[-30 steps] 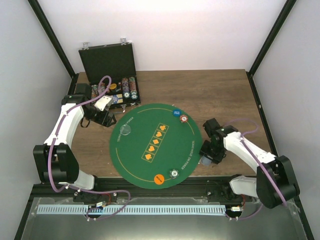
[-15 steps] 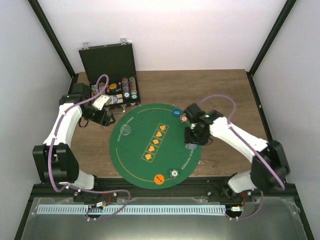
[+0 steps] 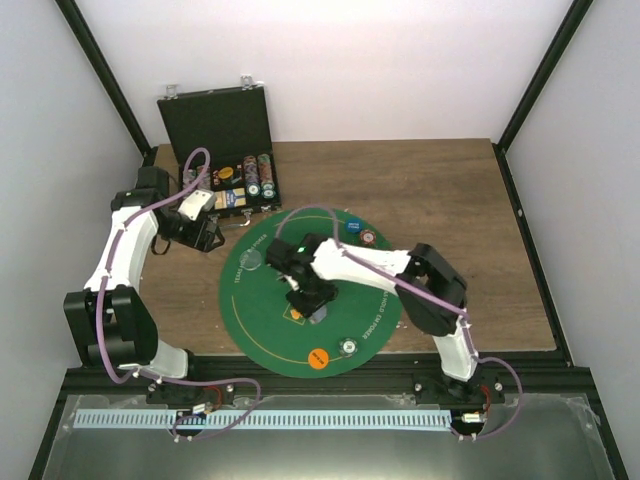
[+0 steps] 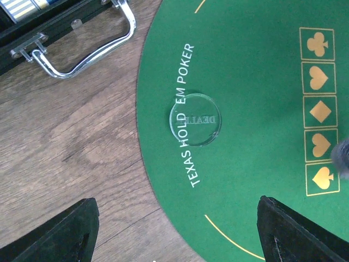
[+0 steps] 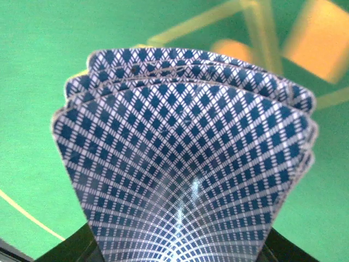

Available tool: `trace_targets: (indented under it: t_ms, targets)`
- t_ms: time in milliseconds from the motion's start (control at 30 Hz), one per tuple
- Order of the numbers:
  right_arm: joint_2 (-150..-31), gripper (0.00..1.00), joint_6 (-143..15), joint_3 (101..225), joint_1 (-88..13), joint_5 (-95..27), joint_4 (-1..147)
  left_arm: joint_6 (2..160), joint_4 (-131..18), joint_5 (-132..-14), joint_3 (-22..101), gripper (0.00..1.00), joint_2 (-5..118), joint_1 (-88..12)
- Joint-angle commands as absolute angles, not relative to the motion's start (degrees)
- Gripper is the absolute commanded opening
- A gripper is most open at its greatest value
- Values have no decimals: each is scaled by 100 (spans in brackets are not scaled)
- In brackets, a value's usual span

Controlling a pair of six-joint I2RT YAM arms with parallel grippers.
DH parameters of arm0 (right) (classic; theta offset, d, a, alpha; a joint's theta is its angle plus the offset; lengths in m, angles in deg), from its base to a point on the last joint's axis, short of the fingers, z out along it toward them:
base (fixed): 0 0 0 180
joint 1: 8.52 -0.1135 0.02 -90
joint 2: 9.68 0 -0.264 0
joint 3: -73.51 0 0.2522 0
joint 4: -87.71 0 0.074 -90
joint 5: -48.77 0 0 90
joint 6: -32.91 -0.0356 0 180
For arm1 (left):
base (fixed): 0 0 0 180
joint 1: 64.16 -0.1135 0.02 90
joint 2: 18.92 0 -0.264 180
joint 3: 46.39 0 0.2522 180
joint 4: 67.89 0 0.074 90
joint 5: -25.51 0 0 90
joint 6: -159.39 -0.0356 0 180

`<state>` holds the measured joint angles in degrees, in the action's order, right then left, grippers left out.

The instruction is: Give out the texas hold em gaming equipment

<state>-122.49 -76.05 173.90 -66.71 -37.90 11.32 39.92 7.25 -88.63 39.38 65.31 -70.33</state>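
On the near rim of the round green mat [image 3: 262, 322] lie an orange disc [image 3: 318, 358] and, just beside it to the right, a silvery disc [image 3: 348, 346], both flat on the felt and apart from each other.

Farther in, the right arm reaches across the mat from the right. The right hand [image 3: 316, 305] hangs over the near end of the row of yellow suit boxes [image 4: 319, 112]. It is clenched on a small stack of playing cards [image 5: 185, 164]. In the right wrist view the cards fan slightly, their blue diamond-patterned backs facing the camera, and the lower end is pinched between the dark fingers [image 5: 75, 252]. Green felt and blurred yellow markings show behind them.

To the left, a clear disc [image 4: 194, 119] lies flat on the felt over the white lettering near the mat's left edge. The left hand [image 3: 208, 238] hovers by that edge, partly over the bare wooden tabletop [image 3: 440, 190]. It is released, its fingers [image 4: 65, 234] spread wide with nothing between them.

At the mat's far rim sit a blue disc [image 3: 352, 225] and a red-and-white disc [image 3: 368, 237], close together.

At the far left stands the black case [image 3: 215, 125], lid raised. Rows of stacked discs [image 3: 255, 178] fill its tray. Its metal handle [image 4: 82, 52] points toward the mat.
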Motion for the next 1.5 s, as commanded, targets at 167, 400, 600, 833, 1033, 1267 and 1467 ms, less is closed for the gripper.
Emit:
trace_targets:
  t_ms: [167, 400, 600, 833, 1033, 1267, 1467]
  targets:
    - [-13140, 33, -5389, 18387, -7445, -3468, 1537, 3872, 742, -8812, 3988, 81, 6499, -7382]
    - [-13667, 35, -4849, 18970, -7558, -3568, 1567, 3919, 751, -8856, 3977, 81, 6480, -7401]
    - [-13848, 52, -4647, 18966, -7716, -3758, 1630, 4030, 809, -8997, 4087, 81, 6726, -7401]
    - [-13432, 99, -4677, 18850, -7715, -3945, 1866, 4082, 792, -9327, 4129, 84, 6795, -7392]
    - [-12725, 100, -4755, 18765, -7716, -3774, 2191, 3936, 915, -9478, 4234, 86, 6948, -7270]
    - [-11185, 100, -4884, 17839, -7549, -3282, 2767, 3784, 1026, -9509, 4780, 87, 6953, -6623]
    - [-9947, 100, -5806, 17287, -6457, -2352, 3300, 2919, 1601, -9882, 5107, 88, 6713, -6045]
